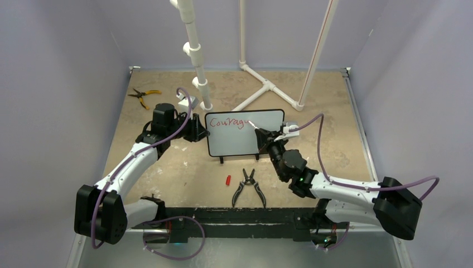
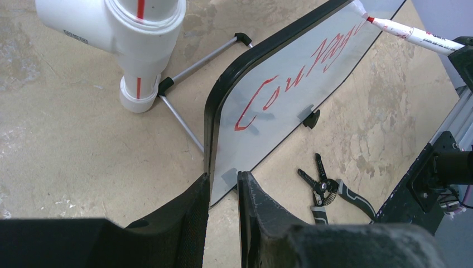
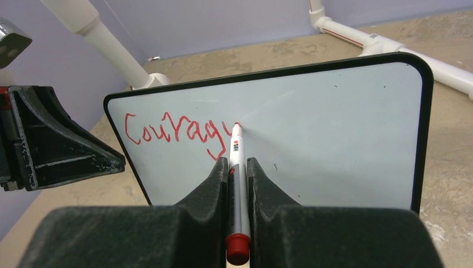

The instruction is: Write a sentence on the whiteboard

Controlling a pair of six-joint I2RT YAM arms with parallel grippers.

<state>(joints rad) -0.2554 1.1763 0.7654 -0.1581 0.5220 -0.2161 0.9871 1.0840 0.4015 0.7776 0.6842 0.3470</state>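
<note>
The whiteboard (image 1: 245, 144) stands upright on its small black feet at the table's middle. Red letters of the sentence (image 1: 227, 123) read "Couragu" along its top left. My left gripper (image 1: 196, 129) is shut on the board's left edge, and in the left wrist view its fingers (image 2: 223, 181) pinch the black frame. My right gripper (image 3: 237, 164) is shut on a white marker (image 3: 236, 148) with a red end. The marker's tip touches the board (image 3: 334, 139) just right of the last letter (image 3: 217, 137).
Black wire strippers (image 1: 249, 187) and a small red cap (image 1: 227, 180) lie in front of the board. Yellow-handled pliers (image 1: 142, 96) lie at the back left. A white PVC pipe frame (image 1: 268, 86) and its post (image 1: 195, 56) stand behind the board.
</note>
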